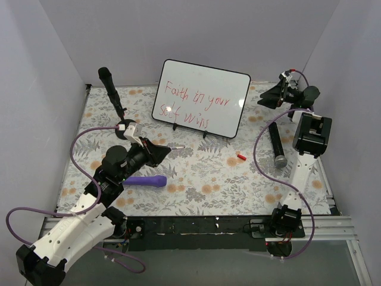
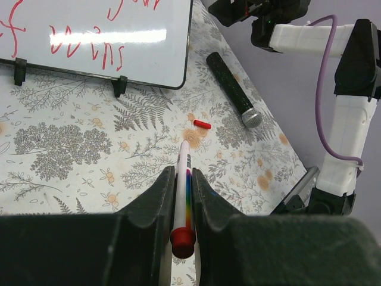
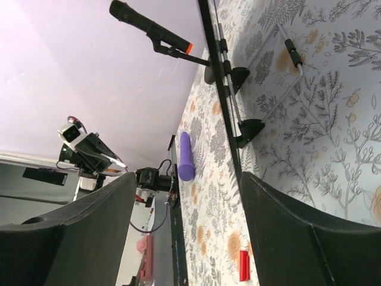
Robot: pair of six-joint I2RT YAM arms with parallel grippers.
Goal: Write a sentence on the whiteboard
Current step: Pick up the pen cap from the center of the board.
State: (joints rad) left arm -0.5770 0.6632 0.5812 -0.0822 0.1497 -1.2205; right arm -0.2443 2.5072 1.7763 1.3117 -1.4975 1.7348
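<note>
Top external: we note the glossy rounded-corner whiteboard; left gripper, extended, clamps a slim marker; right gripper, raised, gapes.

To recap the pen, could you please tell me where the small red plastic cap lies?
In the top view, the small red plastic cap lies in front of the black-framed whiteboard's right corner, left of the black microphone.

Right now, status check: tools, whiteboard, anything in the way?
Left tool shut on marker. Right tool open, empty, right of whiteboard. Sentence on it, red, two lines. Red cap and microphone loose on mat.
</note>
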